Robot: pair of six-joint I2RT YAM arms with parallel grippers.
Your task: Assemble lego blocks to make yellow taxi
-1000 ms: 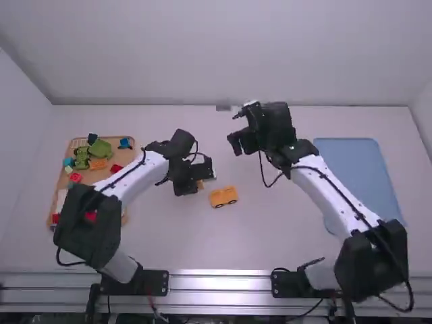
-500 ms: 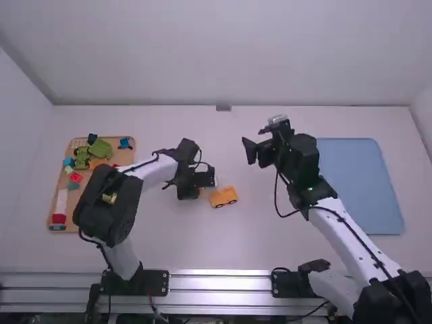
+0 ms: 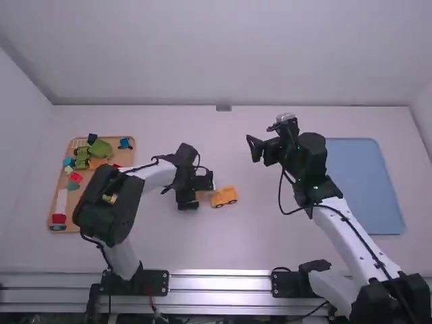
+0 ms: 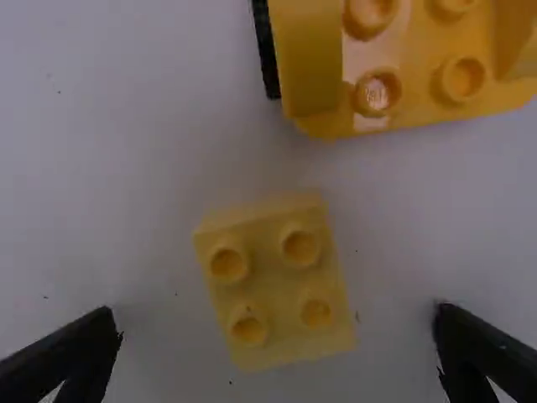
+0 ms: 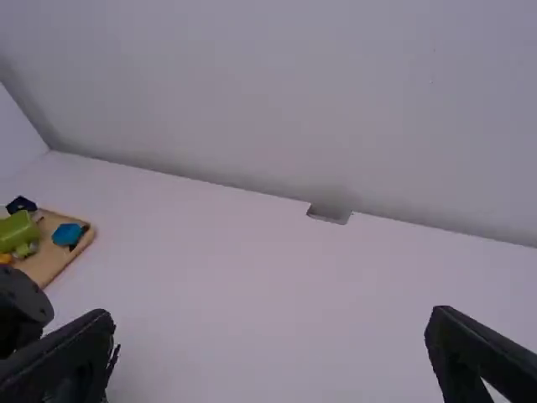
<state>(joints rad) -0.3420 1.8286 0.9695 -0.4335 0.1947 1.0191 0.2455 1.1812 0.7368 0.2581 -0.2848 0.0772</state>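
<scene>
Yellow block point(image 4: 273, 290) on bench point(image 3: 236, 250) (studs up), between the wide-set fingers of left claw point(image 3: 196, 192). Wheeled yellow car base point(image 4: 310, 67) near it. Right claw point(image 3: 259, 134) wide too, farther out. Tray point(image 3: 119, 154) of bricks point(image 3: 102, 148) well apart, far left.

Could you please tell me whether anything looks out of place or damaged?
Nothing serious stands out: the small yellow block lies studs up beside the wheeled piece; tiny dark specks dot the table.

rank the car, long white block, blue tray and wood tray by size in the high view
Blue tray and wood tray: about alike, the latter partly hidden, so unranked
Car
Long white block
</scene>
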